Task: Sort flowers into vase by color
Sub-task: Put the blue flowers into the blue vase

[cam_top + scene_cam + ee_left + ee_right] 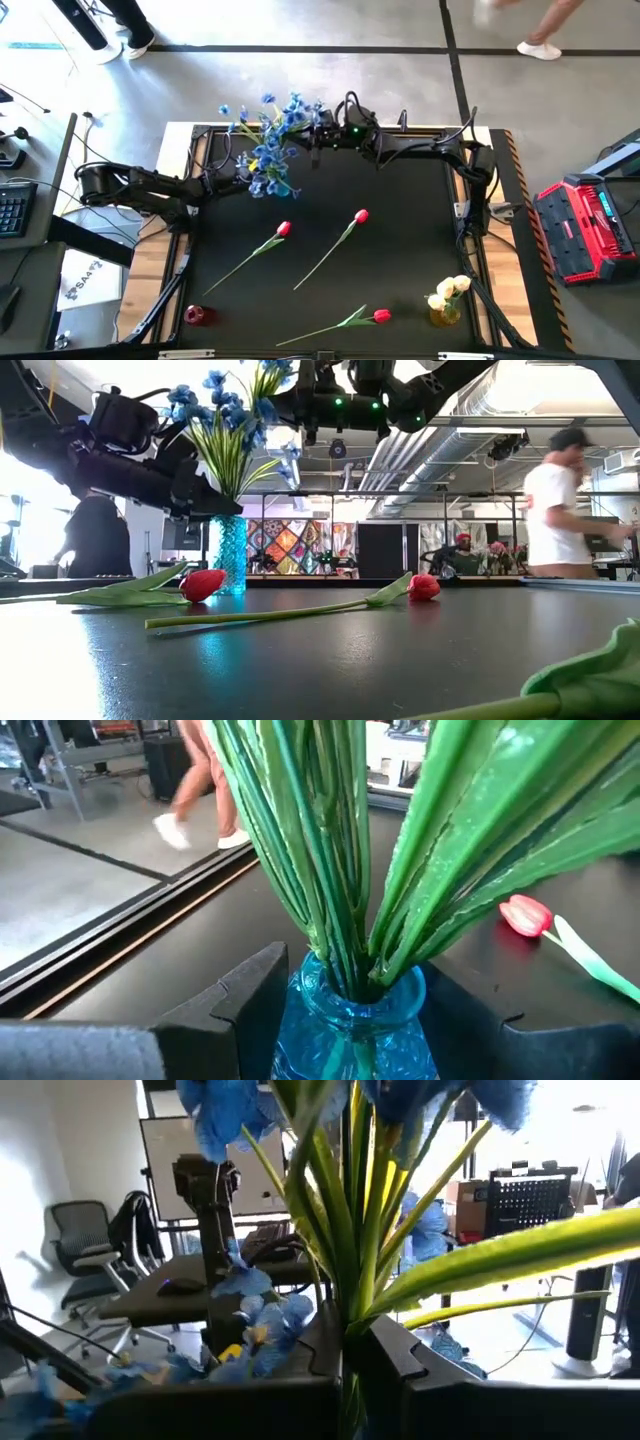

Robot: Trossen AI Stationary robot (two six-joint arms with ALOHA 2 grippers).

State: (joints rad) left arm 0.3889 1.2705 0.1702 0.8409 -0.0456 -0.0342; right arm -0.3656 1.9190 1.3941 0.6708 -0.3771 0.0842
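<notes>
A blue glass vase [229, 550] stands at the table's far left with several blue sprays [272, 140] upright in it, stems down in its neck [335, 960]. My left gripper [238, 172] comes from the left and is shut on the vase [350, 1020]. My right gripper [315, 138] reaches in from the right, higher up among the sprays, and is shut on green stems [345, 1295]. Three red tulips [284, 229] [361, 215] [381, 316] lie flat on the black table. Pale yellow tulips [452, 288] stand in a yellow vase at the near right. My left gripper holds the blue vase just below its rim [305, 995], one finger [250, 1000] on each side, coming level from the table's left. The vase stands upright on the table. My right gripper pinches green stems of the blue sprays [347, 1315] between its two fingers [320, 1342], well above the vase. It comes roughly level from the right, across the stems. One stem or several, I cannot tell. The stems stand upright with their lower ends in the vase.
A small red vase [197, 315] stands at the near left. The yellow vase [445, 312] stands at the near right. Wooden table edges [505, 200] frame the black mat. People move in the room beyond the far edge [555, 510].
</notes>
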